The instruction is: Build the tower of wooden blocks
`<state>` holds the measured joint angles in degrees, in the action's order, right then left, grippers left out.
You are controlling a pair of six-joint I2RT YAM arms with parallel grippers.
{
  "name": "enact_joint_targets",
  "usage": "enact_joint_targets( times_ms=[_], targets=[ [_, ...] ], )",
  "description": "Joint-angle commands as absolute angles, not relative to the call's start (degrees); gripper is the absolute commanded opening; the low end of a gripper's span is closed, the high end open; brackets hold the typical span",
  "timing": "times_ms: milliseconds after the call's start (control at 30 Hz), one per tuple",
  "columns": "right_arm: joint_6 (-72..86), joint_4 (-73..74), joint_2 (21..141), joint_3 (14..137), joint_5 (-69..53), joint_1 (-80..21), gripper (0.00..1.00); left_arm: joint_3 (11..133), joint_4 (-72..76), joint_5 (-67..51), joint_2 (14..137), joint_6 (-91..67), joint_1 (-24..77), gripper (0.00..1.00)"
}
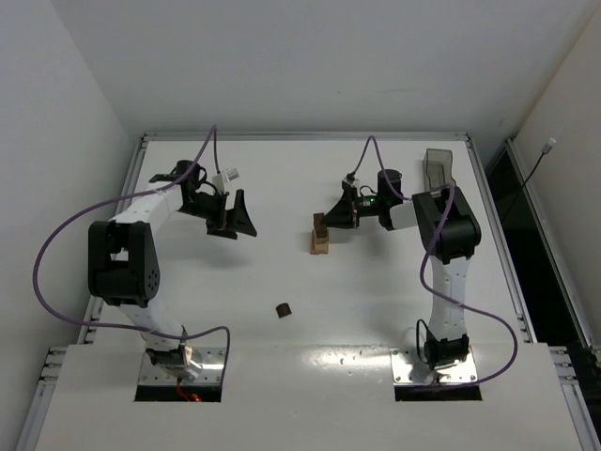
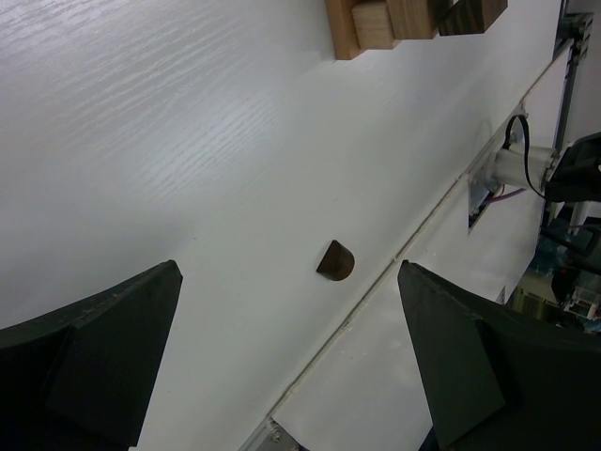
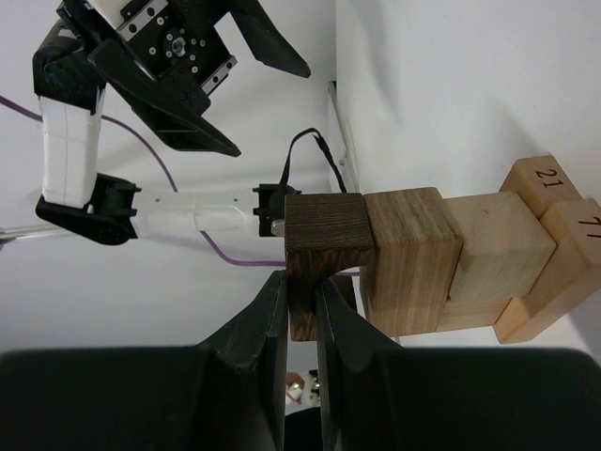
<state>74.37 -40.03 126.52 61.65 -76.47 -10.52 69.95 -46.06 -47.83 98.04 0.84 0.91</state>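
The tower (image 1: 320,237) stands mid-table, light tan blocks below and a dark brown block on top. In the right wrist view it lies sideways: numbered base blocks (image 3: 549,240), tan cubes (image 3: 413,258) and the dark brown notched block (image 3: 324,235) at its end. My right gripper (image 3: 300,287) is shut on that dark block, which touches the tan cube beneath it; it shows from above (image 1: 334,218) at the tower's top. My left gripper (image 1: 235,222) is open and empty, left of the tower. A dark half-round block (image 1: 283,309) lies alone on the table, also in the left wrist view (image 2: 335,261).
A translucent grey bin (image 1: 438,169) stands at the back right corner. The table's raised rail (image 1: 300,136) runs along the far edge. The left wrist view shows the tower (image 2: 404,19) at its top edge and the table's near seam (image 2: 413,235).
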Motion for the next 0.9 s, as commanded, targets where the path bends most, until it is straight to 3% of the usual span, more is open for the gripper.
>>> enact_joint_targets(
  times_ms=[0, 333, 867],
  targets=[
    [72.2, -41.2, 126.7, 63.6, -77.7, -10.3, 0.08, 71.5, -45.8, -49.7, 97.7, 2.2, 0.2, 1.0],
    [71.6, -39.6, 127.2, 63.6, -77.7, -10.8, 0.19, 71.5, -45.8, -49.7, 97.7, 2.2, 0.2, 1.0],
    [70.3, -37.8, 126.7, 63.6, -77.7, -10.3, 0.21, 71.5, -45.3, -50.3, 97.7, 1.7, 0.2, 1.0]
  ],
)
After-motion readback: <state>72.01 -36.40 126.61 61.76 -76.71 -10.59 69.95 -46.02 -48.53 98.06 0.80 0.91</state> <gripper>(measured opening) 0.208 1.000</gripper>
